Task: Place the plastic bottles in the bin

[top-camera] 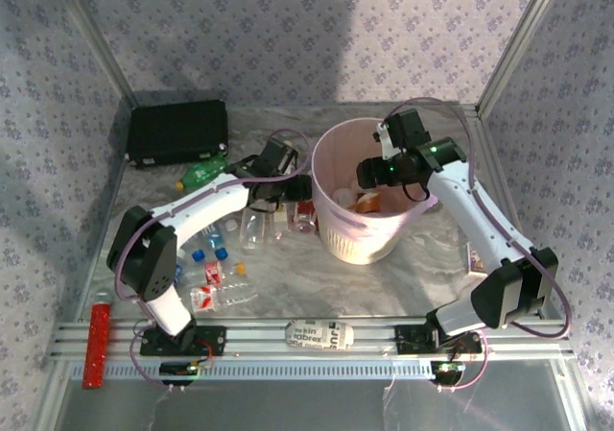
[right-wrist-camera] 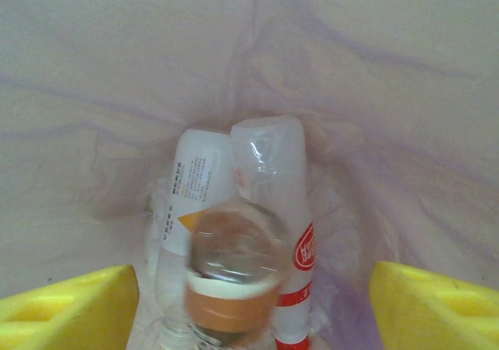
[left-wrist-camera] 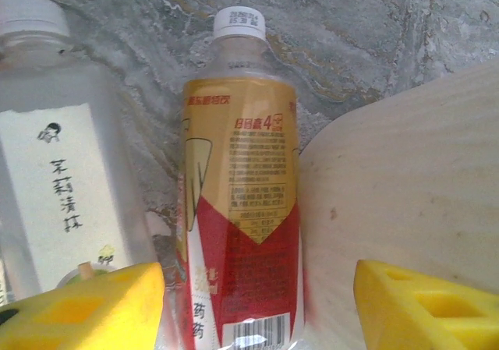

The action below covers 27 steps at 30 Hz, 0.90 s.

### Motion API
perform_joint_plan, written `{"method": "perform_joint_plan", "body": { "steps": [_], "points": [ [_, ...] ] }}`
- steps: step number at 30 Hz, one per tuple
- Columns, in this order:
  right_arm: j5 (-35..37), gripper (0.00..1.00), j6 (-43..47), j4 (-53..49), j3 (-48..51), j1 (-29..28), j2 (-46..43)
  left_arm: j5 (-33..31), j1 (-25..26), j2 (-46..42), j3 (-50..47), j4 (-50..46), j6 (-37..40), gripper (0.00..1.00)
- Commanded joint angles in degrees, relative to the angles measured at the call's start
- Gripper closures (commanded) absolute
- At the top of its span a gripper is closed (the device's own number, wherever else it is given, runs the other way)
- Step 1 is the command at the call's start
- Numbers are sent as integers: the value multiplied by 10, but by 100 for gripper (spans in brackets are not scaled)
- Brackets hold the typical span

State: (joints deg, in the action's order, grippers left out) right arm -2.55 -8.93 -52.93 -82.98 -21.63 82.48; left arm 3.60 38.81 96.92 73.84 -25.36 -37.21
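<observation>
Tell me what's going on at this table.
The right hand hangs open over the pink bin, with an orange-capped bottle, blurred, between its fingers and two more bottles lying below. The left hand is open astride a white-capped, gold-and-red-labelled bottle beside the bin. Several bottles lie on the table.

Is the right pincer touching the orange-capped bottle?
Apart. The right wrist view shows the right pincer open, with gaps between both fingers and the orange-capped bottle.

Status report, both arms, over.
Left end effector open, straddling red-gold bottle beside bin. Right end effector open above bin, orange-banded bottle blurred beneath. Neighbouring clear bottle close.
</observation>
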Motion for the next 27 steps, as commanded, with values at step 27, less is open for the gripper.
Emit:
{"method": "perform_joint_plan", "body": {
  "steps": [27],
  "points": [
    [-65,16,4,-24,-19,72,-144,-38,27,195,168,-75,36,17]
  ]
}}
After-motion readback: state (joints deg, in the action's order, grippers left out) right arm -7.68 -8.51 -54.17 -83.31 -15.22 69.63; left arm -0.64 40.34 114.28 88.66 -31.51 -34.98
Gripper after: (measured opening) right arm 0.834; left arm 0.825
